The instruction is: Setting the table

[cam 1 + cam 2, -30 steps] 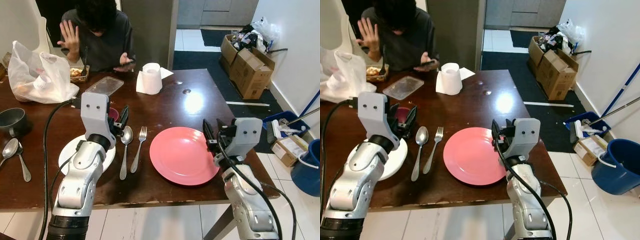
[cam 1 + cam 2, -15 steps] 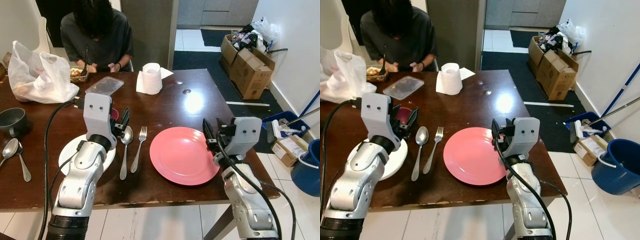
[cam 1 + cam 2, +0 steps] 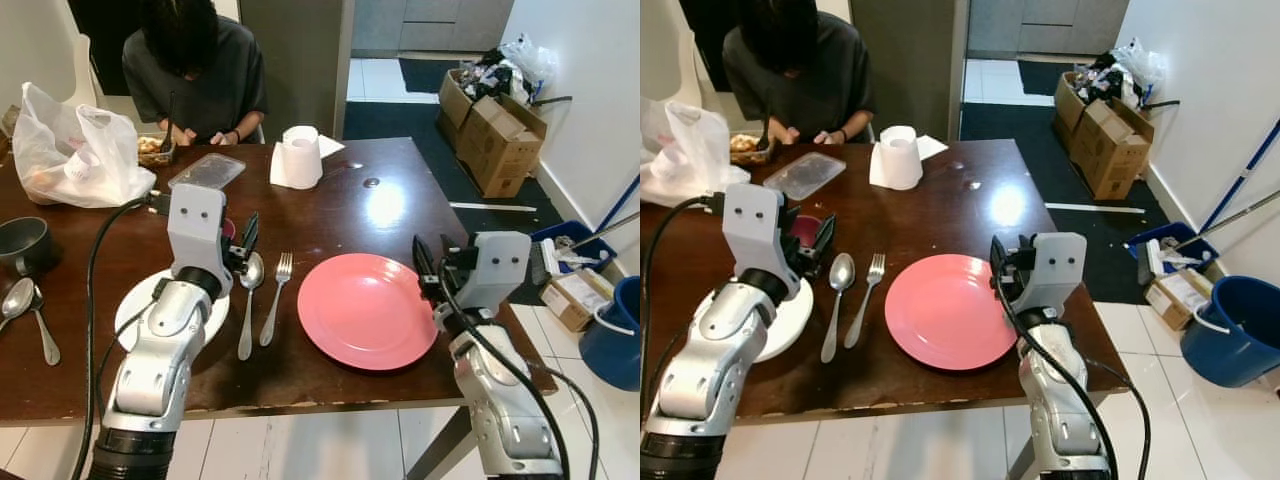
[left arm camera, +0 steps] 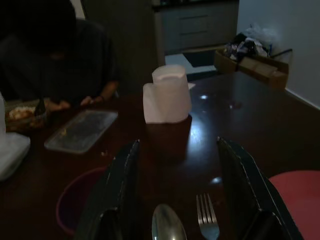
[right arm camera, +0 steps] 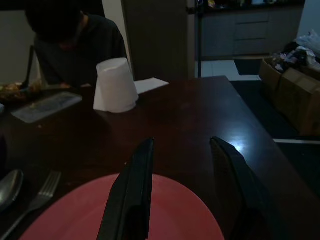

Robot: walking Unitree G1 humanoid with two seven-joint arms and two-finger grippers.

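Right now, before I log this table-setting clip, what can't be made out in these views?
- White round plate: largely covered by the left arm in the eye views.
- Small dark red bowl: mostly hidden behind the left gripper; its contents cannot be seen.
- Dark grey mug: cut off by the left eye view's edge.
- Food container in front of the person: too small to identify the food.
- White plastic bag: contents indistinct.

A person (image 3: 195, 65) sits at the table's (image 3: 380, 190) far edge; a white plastic bag (image 3: 70, 150) fills its far-left corner.
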